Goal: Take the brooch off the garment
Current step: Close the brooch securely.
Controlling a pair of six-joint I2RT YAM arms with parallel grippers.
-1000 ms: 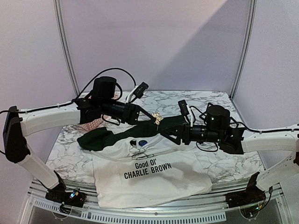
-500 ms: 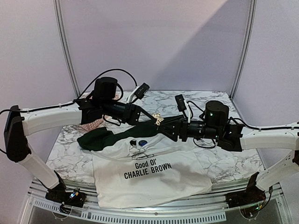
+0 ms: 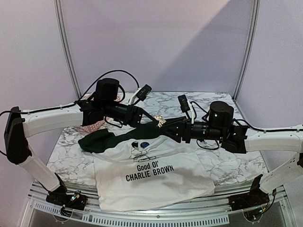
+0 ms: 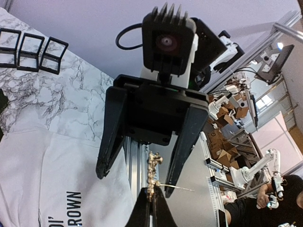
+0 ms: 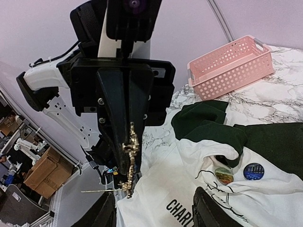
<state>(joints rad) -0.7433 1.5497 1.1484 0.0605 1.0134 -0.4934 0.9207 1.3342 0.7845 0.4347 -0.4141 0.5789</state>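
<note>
- Left wrist view — left fingers (image 4: 142, 213) clamped shut on the gold brooch (image 4: 151, 171), bottom centre.
- Right fingers (image 4: 112, 132) spread open, facing it; garment (image 4: 47, 179) on the bench (image 4: 71, 101), lower left.

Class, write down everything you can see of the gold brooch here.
The gold metallic brooch is a slim ornate strip of knobbly pieces, with a thin straight pin jutting sideways near one end. It is held in the air, pinched at that end by the shut left claw, clear of the white T-shirt with dark green sleeves. The open right claw faces it without touching.
</note>
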